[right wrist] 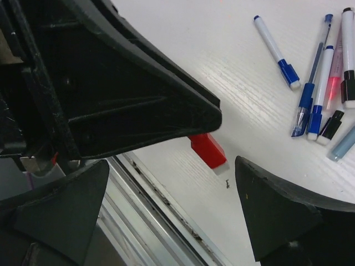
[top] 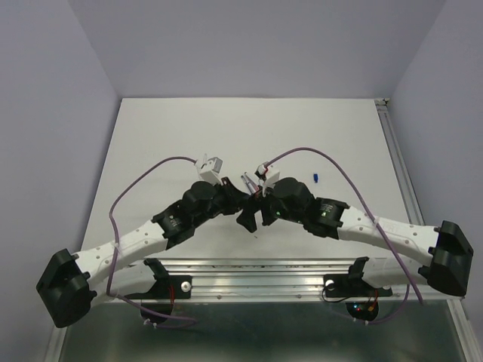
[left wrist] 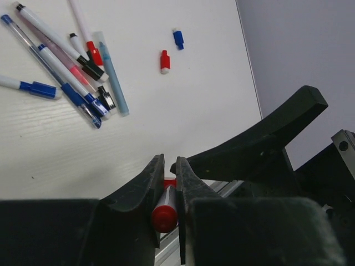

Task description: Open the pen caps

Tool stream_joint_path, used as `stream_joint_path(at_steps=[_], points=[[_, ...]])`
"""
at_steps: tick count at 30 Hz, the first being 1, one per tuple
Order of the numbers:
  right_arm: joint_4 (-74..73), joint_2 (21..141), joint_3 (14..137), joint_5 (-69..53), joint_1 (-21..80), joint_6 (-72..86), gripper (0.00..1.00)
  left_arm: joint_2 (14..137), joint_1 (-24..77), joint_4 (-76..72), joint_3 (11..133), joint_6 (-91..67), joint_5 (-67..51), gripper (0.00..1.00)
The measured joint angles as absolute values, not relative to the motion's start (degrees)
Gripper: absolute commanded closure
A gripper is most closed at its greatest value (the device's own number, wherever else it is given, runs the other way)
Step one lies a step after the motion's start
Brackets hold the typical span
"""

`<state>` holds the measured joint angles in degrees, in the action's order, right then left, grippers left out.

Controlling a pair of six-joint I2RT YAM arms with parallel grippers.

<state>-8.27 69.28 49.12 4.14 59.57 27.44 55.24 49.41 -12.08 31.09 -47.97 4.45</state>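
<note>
Pinching: left gripper [left wrist: 170, 162] with jaws pressed on a thin red-ended plastic pen [left wrist: 165, 213].
Right gripper [right wrist: 172, 166]: jaws spread wide.
Loose caps: short red plastic cap [left wrist: 164, 61] and short blue plastic cap [left wrist: 178, 39] on the table, at twelve o'clock from the pen.

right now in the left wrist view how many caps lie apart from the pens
2: a blue cap, a red cap below it, right of the pens; others possibly hidden

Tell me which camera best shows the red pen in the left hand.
Left wrist: the red pen sits pinched in the left hand, close up. Right wrist shows only a red piece, possibly its end. The top view hides it entirely.
</note>
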Motion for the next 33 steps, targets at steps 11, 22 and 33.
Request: stream_joint_path(at_steps=[11,22,33], points=[[-8.56,70.19,48.77,1.56,59.57,16.32,0.59,57.74,49.41,-11.22,32.69,-47.90,-3.53,1.00],[-8.12,69.91,47.18,0.21,59.31,15.18,0.94,57.49,49.08,-10.31,32.69,-48.05,-5.74,1.00],[7.51,67.55,40.03,-2.37,58.70,19.66,0.99,57.43,35.88,-6.28,35.66,-47.35,-21.78,1.00]])
